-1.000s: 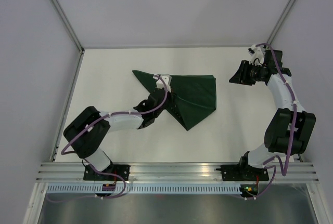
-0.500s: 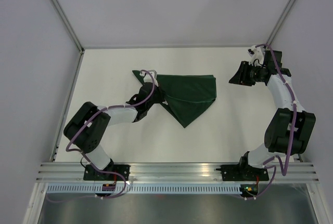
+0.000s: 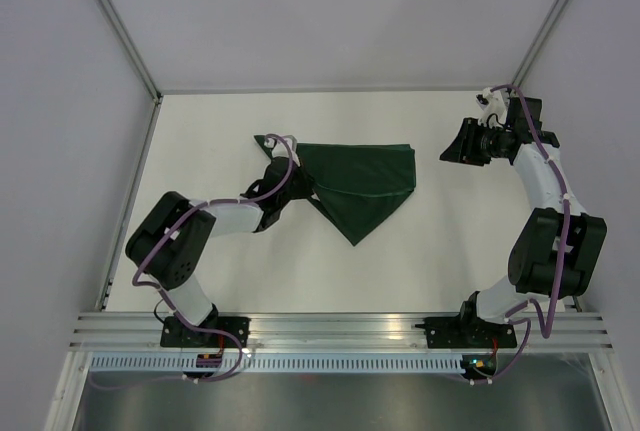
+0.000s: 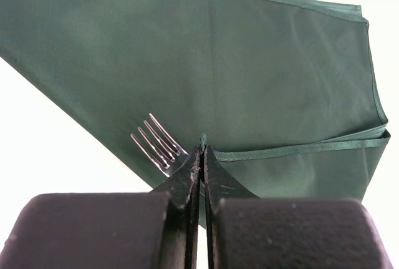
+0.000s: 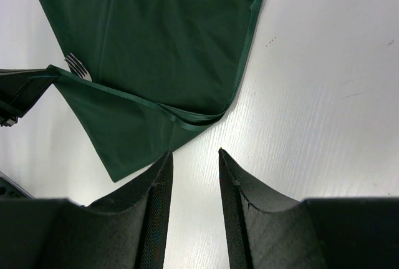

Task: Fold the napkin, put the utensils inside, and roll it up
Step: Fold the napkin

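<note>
**Left wrist:** the fork [image 4: 158, 145] showed only its tines beneath the napkin [image 4: 262, 63]. Tugging the flap could drag it out. The left fingers [image 4: 201, 166] were pinched shut on the hem.

**Right wrist:** the right fingers [image 5: 165, 169] were half open and empty.

**Top:** the napkin lay folded mid-counter [image 3: 200, 131].

The napkin [image 4: 249, 63] is faintly glossy cloth, fork tines [image 4: 156, 145] shiny metal

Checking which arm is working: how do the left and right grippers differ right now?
The left gripper is shut, pinching the napkin beside the fork; the right gripper stands open, holding nothing. The left touches fabric; the right hovers apart over the table. Both have black fingers.
</note>
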`<state>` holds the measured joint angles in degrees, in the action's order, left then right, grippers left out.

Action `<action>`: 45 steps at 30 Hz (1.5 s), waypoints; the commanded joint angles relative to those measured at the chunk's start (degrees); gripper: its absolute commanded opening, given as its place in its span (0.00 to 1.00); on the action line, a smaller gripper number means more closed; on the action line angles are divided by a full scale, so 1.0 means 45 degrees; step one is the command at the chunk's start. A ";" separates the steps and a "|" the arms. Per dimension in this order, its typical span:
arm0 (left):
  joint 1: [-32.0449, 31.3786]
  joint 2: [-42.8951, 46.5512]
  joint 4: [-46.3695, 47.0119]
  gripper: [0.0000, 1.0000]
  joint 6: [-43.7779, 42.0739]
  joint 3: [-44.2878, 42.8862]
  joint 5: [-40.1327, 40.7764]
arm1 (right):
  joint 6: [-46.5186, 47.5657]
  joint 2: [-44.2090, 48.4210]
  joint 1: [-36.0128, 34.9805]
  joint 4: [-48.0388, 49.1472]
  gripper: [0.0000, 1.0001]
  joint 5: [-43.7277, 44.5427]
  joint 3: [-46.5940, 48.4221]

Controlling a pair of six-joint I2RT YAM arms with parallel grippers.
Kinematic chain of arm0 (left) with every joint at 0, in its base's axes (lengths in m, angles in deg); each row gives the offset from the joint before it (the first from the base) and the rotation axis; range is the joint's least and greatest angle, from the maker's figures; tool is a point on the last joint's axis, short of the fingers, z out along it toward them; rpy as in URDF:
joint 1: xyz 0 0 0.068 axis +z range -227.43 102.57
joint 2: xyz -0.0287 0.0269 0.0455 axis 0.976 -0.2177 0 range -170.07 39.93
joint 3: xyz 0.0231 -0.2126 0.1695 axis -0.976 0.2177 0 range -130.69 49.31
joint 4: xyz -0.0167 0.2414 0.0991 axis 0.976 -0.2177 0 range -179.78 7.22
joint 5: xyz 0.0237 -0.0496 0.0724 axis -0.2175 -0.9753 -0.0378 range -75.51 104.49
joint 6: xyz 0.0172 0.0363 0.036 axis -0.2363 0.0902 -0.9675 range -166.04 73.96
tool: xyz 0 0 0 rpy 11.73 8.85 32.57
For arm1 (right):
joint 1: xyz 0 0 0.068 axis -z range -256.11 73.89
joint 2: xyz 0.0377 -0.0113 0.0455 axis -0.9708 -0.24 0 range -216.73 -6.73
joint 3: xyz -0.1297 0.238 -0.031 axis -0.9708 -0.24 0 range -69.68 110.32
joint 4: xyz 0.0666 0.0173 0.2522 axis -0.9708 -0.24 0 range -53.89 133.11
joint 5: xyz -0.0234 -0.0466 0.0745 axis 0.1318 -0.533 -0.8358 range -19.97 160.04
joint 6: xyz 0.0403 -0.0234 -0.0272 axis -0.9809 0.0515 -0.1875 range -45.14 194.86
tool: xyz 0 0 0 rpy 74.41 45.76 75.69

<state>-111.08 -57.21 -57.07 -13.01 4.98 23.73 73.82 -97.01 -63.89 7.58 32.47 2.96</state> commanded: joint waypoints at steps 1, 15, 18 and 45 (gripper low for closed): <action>0.0211 -0.0307 0.0263 0.02 0.0471 -0.0069 -0.0314 | 0.0114 -0.0035 0.0075 0.0239 0.41 -0.0227 -0.0010; 0.0778 -0.0678 0.0204 0.04 0.0510 -0.0420 -0.0919 | 0.0133 -0.0113 0.0075 0.0239 0.41 -0.0208 -0.0029; 0.0856 -0.0698 0.0223 0.10 0.0530 -0.0460 -0.0997 | 0.0133 -0.0133 0.0075 0.0219 0.41 -0.0227 -0.0010; 0.5426 -0.1356 -0.2823 0.53 0.0803 -0.3641 -0.1974 | 0.0133 -0.0250 -0.0061 0.0239 0.41 -0.0286 0.0010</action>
<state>-87.25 -58.72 -67.08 -11.76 -7.13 17.76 73.82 -97.69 -63.91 7.58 32.32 2.83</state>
